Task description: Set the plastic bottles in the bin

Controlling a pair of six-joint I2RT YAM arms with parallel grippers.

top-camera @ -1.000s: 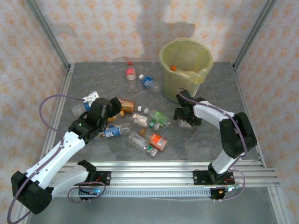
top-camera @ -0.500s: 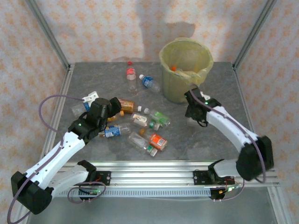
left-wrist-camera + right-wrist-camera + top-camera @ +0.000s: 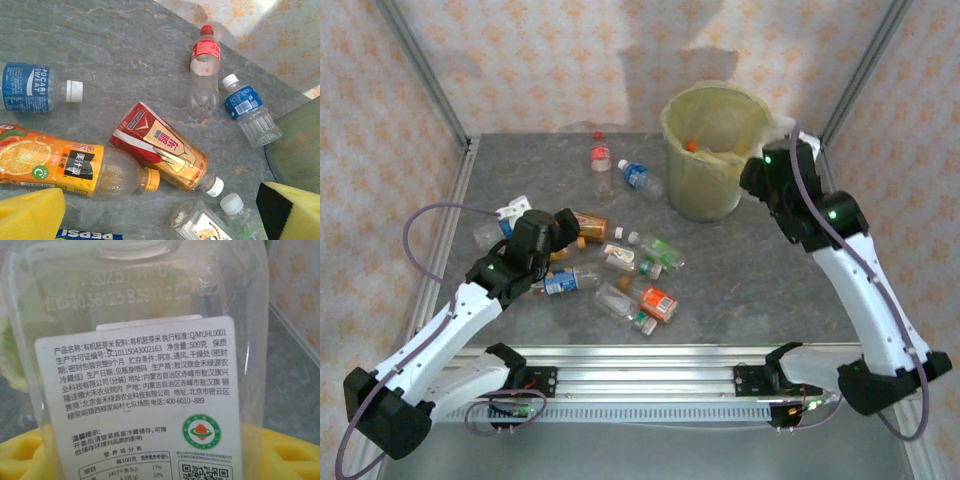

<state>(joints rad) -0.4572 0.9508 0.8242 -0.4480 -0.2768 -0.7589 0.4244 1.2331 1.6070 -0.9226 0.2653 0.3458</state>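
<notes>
One bin (image 3: 702,192) stood upright at the far right of the grey worktop (image 3: 750,270). From above, at least nine plastic bottles (image 3: 658,303) lay on their sides in a loose scatter left of it. One orange cap (image 3: 692,147) showed inside the bin.

There were two pincers. The left pincer (image 3: 564,234) hung low over the scatter, gaping wide with nothing between its yellow pads (image 3: 30,215). The right pincer (image 3: 775,150) was raised beside the bin's right rim.

The right wrist view gave what the top view could not. A clear bottle (image 3: 135,365) with a white printed label was gripped between that pincer's yellow pads. Its long axis ran straight away from them, with the neck end farthest.

The left wrist view named the labels. A red-labelled bottle (image 3: 205,55) had its long axis toward the far wall, red cap farthest. A blue-labelled bottle (image 3: 247,105) lay diagonal just beside it. There were also a Pocari bottle (image 3: 30,87), an orange juice bottle (image 3: 65,167) and a red-and-gold bottle (image 3: 165,150), which lay against the juice bottle's cap end.
</notes>
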